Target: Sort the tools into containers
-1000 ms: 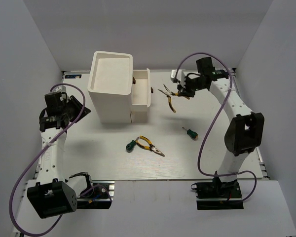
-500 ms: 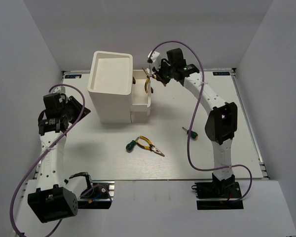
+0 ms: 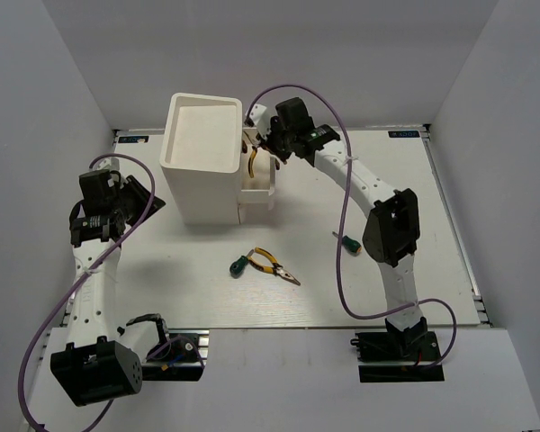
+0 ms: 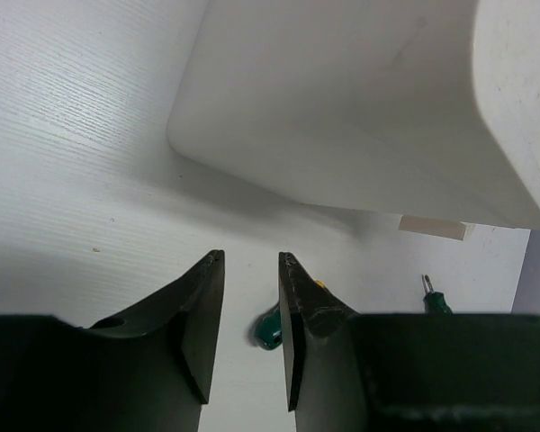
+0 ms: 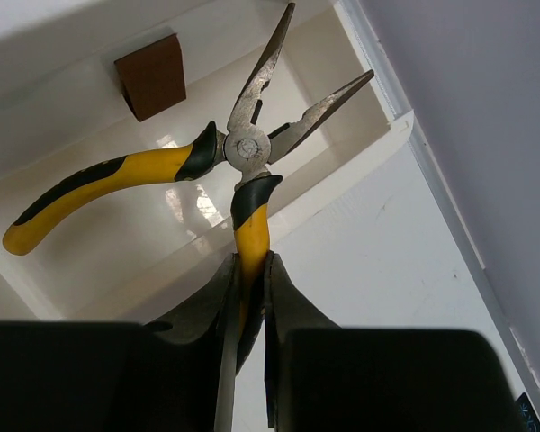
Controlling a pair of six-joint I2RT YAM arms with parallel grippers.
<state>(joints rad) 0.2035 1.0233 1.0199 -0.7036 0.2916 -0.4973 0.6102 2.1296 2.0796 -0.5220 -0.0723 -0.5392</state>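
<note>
While one yellow-and-black handle is pinched between the fingers of the right gripper (image 5: pixel 249 270), the held pliers (image 5: pixel 246 147) hang spread open over the open drawer (image 5: pixel 375 148). Their free handle swings out to one side above the drawer floor, and the nose points toward a drawer corner. Whether any part touches the floor cannot be told. Just above sits a brown knob (image 5: pixel 153 63). From overhead, the right arm reaches across to the white box unit (image 3: pixel 202 153), where the drawer juts out on its right side.

The step in hand looks like the drop into the drawer. The main risk comes from the one-handle grip. The pliers can pivot about the pinched handle, and, splayed as they are, the nose or free handle could land across the drawer rim and prop there, blocking the drawer from closing. A low release could also knock the fingers against the drawer wall.

On the table nearer the bases, the second pliers (image 3: pixel 274 264) lie just beside a green screwdriver (image 3: pixel 239 265), with another green screwdriver (image 3: pixel 347 241) well apart. The left gripper (image 4: pixel 250 261) holds nothing, its jaws narrowly parted, beside the box.
</note>
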